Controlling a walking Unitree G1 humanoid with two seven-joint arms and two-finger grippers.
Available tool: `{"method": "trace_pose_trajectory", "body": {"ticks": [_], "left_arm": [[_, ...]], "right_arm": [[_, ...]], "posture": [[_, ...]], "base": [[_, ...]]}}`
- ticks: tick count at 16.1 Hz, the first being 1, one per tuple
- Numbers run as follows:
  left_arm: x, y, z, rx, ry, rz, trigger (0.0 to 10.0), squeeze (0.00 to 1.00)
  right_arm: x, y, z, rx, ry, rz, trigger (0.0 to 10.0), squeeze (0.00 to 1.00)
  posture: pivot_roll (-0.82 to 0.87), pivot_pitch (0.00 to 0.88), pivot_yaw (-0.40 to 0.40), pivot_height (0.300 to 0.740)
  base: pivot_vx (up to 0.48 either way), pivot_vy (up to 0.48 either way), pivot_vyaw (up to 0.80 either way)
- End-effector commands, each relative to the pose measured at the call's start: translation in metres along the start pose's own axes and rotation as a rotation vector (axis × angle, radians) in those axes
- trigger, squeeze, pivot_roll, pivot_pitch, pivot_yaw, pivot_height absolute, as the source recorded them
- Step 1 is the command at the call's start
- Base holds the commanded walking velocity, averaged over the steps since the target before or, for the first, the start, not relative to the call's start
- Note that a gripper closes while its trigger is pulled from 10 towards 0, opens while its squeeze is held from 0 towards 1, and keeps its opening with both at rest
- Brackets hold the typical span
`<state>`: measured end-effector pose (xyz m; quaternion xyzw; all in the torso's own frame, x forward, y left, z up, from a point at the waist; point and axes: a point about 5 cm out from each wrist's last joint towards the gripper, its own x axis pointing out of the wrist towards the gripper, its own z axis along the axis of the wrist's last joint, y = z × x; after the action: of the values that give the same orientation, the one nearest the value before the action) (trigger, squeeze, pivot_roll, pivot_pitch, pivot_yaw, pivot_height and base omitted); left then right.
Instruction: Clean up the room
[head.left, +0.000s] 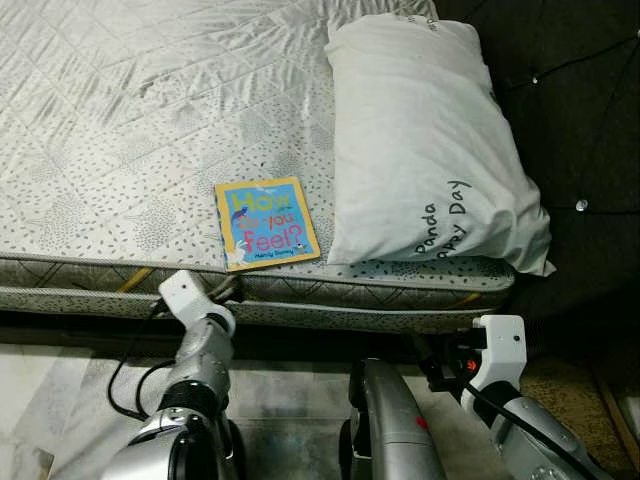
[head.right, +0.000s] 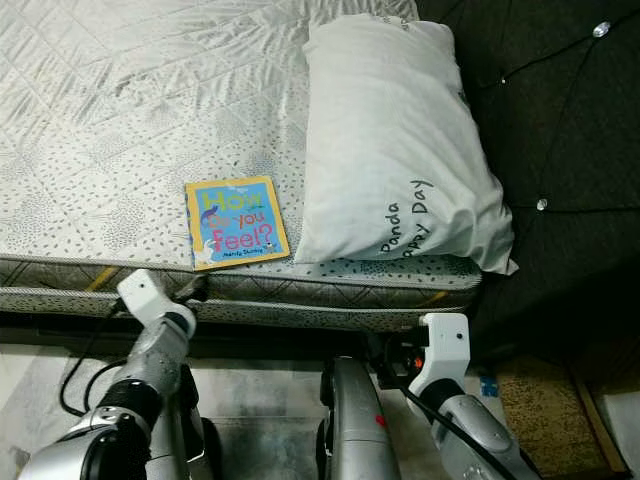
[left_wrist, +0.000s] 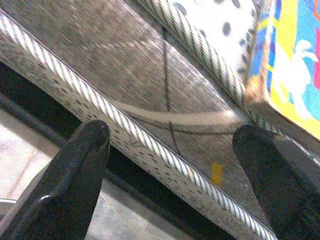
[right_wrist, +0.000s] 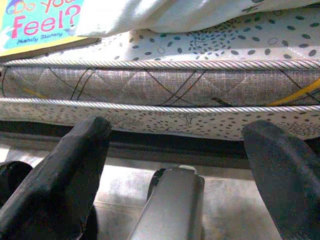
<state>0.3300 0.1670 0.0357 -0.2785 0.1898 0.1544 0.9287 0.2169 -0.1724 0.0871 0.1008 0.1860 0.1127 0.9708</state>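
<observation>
1. Left eye view: a thin blue and yellow children's picture book (head.left: 266, 223) lies flat on the grey-speckled quilted mattress (head.left: 120, 150) of the bed, right at its near edge and just beside the white pillow (head.left: 425, 140). The cover reads "How Do You Feel?"; the pillowcase carries "Panda" and "Day", with a word between them partly creased. The left pincer (head.left: 222, 291) sits at the mattress side, just below the book. By my reading the tidying has barely begun: the book is not yet lifted and has yet to be put away.

2. Right eye view: the same layout. The right arm's white wrist block stands low by the bed frame, below the pillow's corner, well apart from the book.

3. Left wrist view: the left pincer's fingers (left_wrist: 82, 165) are spread wide with nothing between them, facing the mattress piping, the book's corner close by.

4. Right wrist view: the right pincer (right_wrist: 175, 155) gapes wide and empty. "Feel?" and "Mandy Stanley" are legible on the cover.
</observation>
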Motion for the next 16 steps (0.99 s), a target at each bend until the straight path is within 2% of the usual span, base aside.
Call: {"method": "trace_pose_trajectory", "body": {"ticks": [1, 16], "left_arm": [[-0.0003, 0.0059, -0.0046, -0.007, 0.024, 0.022, 10.0, 0.00], [-0.0003, 0.0059, -0.0046, -0.007, 0.024, 0.022, 10.0, 0.00]], "right_arm": [[-0.0038, -0.0074, -0.0060, 0.016, 0.023, -0.032, 10.0, 0.00], [-0.0038, -0.0074, -0.0060, 0.016, 0.023, -0.032, 10.0, 0.00]], "posture": [[-0.29, 0.252, -0.071, 0.585], [-0.29, 0.252, -0.071, 0.585]], "base": [[0.000, 0.000, 0.00], [0.000, 0.000, 0.00]]}}
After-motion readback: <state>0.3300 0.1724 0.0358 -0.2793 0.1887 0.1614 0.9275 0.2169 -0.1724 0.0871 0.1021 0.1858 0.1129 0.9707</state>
